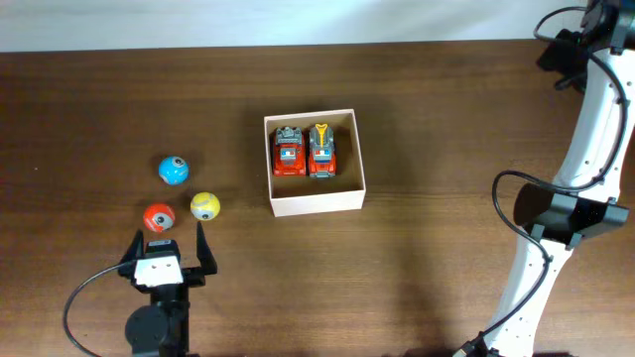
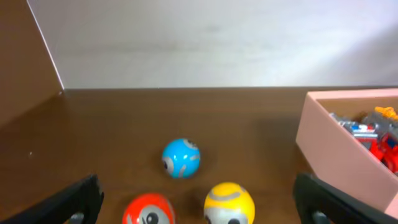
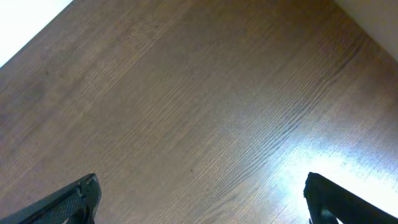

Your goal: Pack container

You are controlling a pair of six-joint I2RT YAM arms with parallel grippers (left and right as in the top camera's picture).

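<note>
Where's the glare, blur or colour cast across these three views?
Right wrist: bright glare on the table at lower right, grain washed out there. Left wrist: container wall reads pinkish, red ball cut by the frame edge. Overhead: even light, sharp, soft shadow beside the right arm.

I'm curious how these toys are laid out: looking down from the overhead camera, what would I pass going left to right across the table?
Red ball → blue ball → yellow ball → container, holding a red toy truck, then a truck with a yellow top → white right arm.
</note>
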